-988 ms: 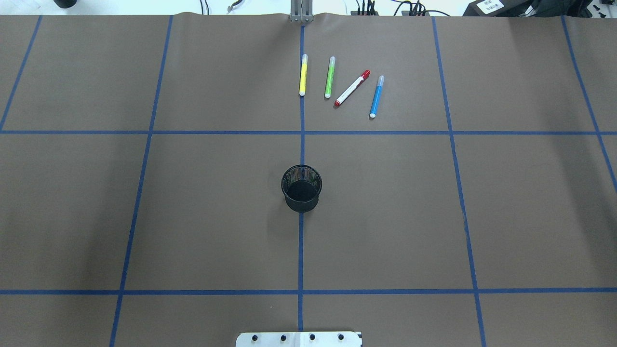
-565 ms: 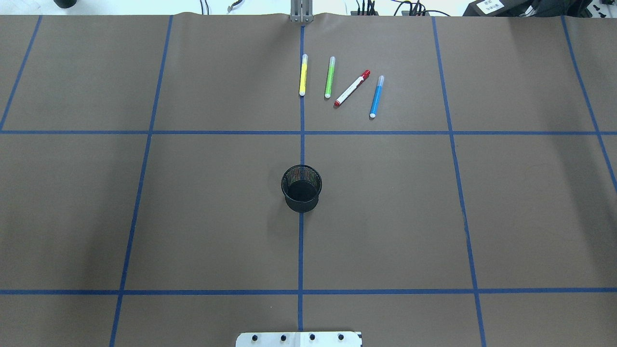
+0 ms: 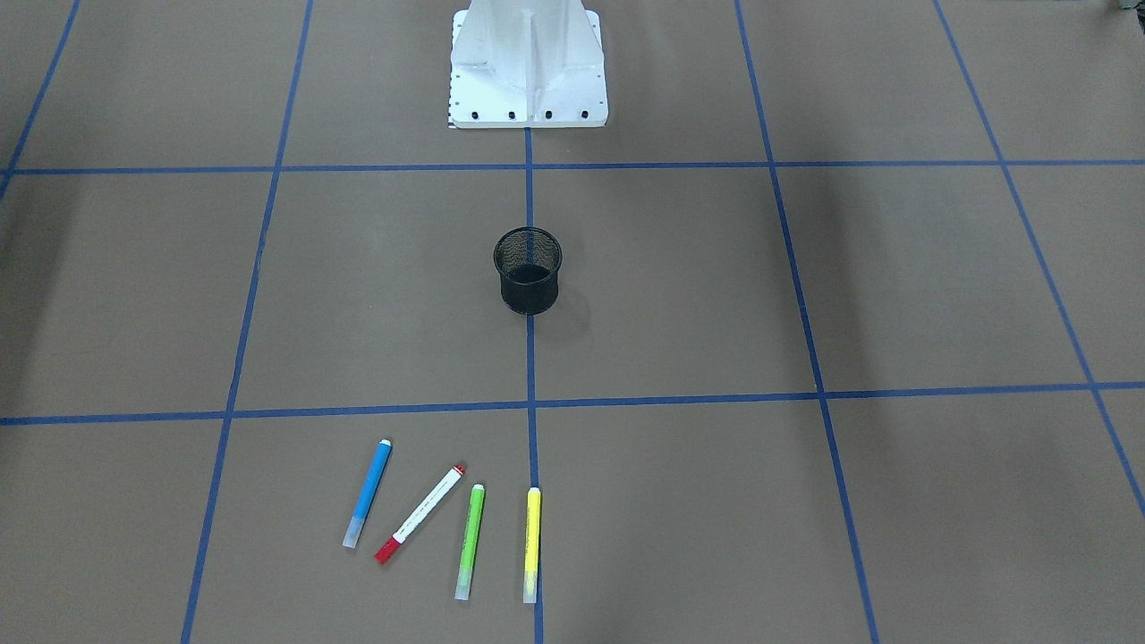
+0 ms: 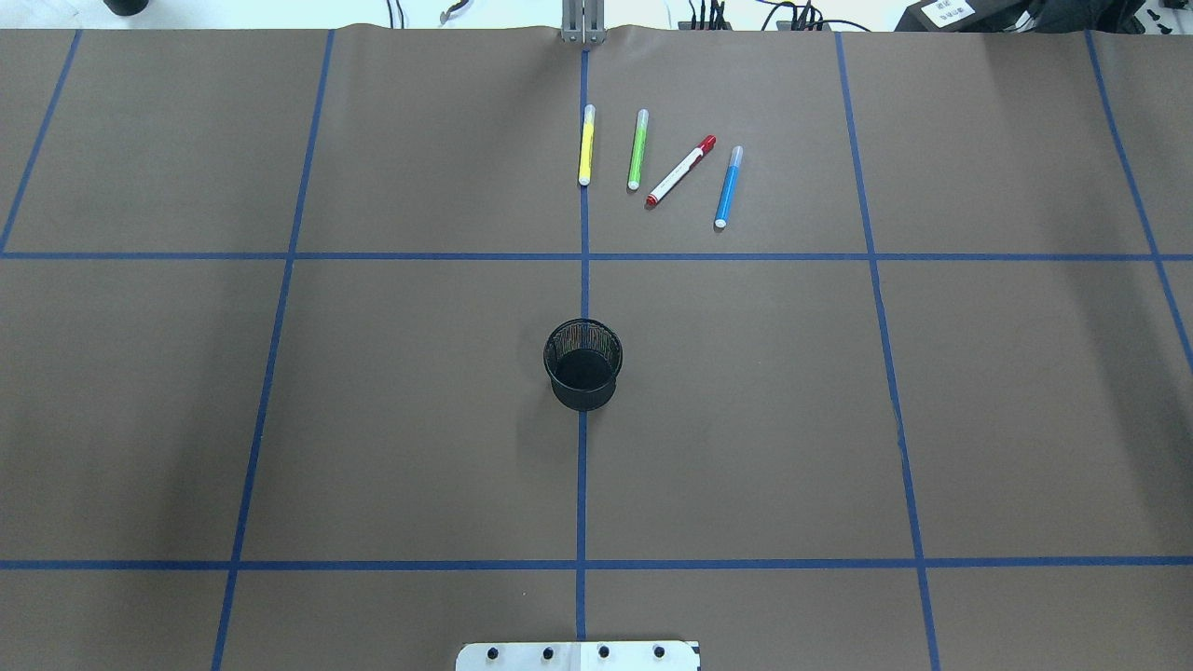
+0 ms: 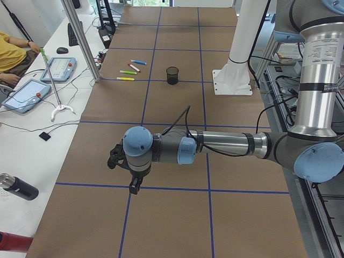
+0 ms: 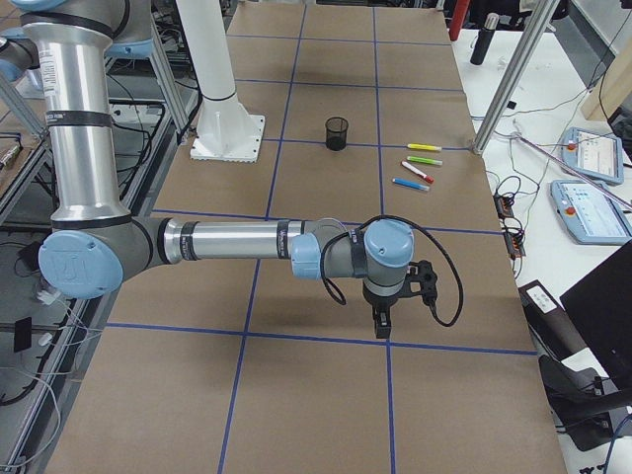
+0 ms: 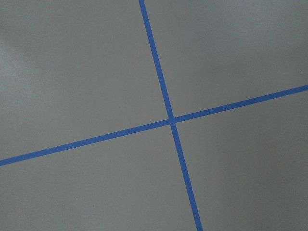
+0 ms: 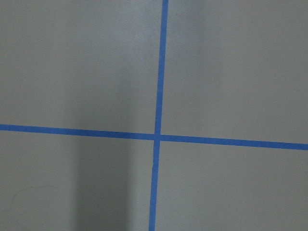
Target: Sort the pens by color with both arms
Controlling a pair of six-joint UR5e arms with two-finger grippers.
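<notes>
Overhead exterior view is showing the four pens lying flat on the far part of the table (image 4: 932, 401), well apart from both arms. The yellow pen (image 4: 586, 145) is lying along the centre tape line (image 4: 582, 485). The green pen (image 4: 637, 149) is lying just beside it on the robot's right, nearly parallel to it. The white pen with red ends (image 4: 681, 171) is lying slanted next to that, its near end close to the green pen without touching it. The blue pen (image 4: 728, 186) is lying farthest to the right, apart from the others.

A black mesh cup (image 4: 582, 364) is standing upright on the centre line, between the pens and the white pedestal (image 3: 528, 67).

From the left end, the left arm (image 5: 226, 145) is reaching out low over the table, with the left gripper (image 5: 134, 187) pointing down above the brown cover; whether its jaws are wide or narrow, I cannot tell. From the right end, the right arm (image 6: 237, 242) is stretching out the same way and the right gripper (image 6: 381, 324) is pointing down; its jaw state cannot be told either. Neither gripper is near any pen. Both wrist cameras are showing only brown cover and crossing blue tape.
</notes>
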